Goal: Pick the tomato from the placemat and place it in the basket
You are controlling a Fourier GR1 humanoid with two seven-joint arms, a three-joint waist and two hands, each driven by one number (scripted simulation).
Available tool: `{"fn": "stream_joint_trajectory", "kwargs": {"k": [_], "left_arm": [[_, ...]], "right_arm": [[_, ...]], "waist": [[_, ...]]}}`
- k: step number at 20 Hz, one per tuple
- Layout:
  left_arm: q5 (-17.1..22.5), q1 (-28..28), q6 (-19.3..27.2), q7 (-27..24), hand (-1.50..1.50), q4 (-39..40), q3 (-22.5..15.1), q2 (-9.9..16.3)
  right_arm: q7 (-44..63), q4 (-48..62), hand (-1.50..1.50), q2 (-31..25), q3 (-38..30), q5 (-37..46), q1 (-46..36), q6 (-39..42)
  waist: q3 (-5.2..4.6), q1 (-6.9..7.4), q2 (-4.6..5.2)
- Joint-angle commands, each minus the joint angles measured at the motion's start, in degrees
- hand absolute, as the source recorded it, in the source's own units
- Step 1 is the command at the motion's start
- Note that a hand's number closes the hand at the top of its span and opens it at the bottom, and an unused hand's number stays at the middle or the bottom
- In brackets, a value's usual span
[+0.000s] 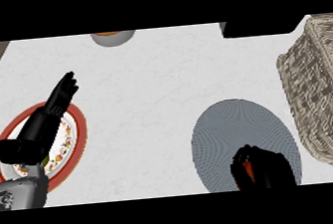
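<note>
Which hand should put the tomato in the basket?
The right hand. It is already curled around something red on the grey placemat, probably the tomato, and the basket is on its side. The left hand rests open over the plate.

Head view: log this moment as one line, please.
stage: grasp | right hand: curled on tomato, on placemat | left hand: open over plate | basket: right

The left robot hand (59, 99) is resting with fingers straight; the right robot hand (267, 167) is curling its fingers at the lower edge.
</note>
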Motion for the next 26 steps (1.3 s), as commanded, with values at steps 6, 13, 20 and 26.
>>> {"fn": "stream_joint_trajectory", "kwargs": {"k": [6,13,20,26], "left_arm": [[0.66,1.89,-1.25,-2.48,0.0,1.21,1.09,0.86],[1.04,2.71,-0.25,-0.33,0.0,-1.88,1.67,0.6],[0.54,2.41,0.35,-0.11,0.0,-0.93,1.99,0.48],[1.18,0.87,-0.95,0.91,0.0,-2.03,1.57,1.02]], "right_arm": [[-24.84,-17.99,1.5,-19.89,7.12,-15.74,18.72,0.26],[-33.25,-38.68,1.5,-21.31,5.08,-35.24,27.61,-3.3],[-37.57,-55.02,1.5,-26.25,-1.4,-45.67,38.38,-5.92],[-37.28,-55.83,1.5,-26.25,-7.0,-48.78,42.3,-8.23]], "waist": [[0.48,-1.22,0.48],[0.59,-1.58,0.06],[0.5,-2.79,0.12],[0.46,-2.24,0.34]]}}
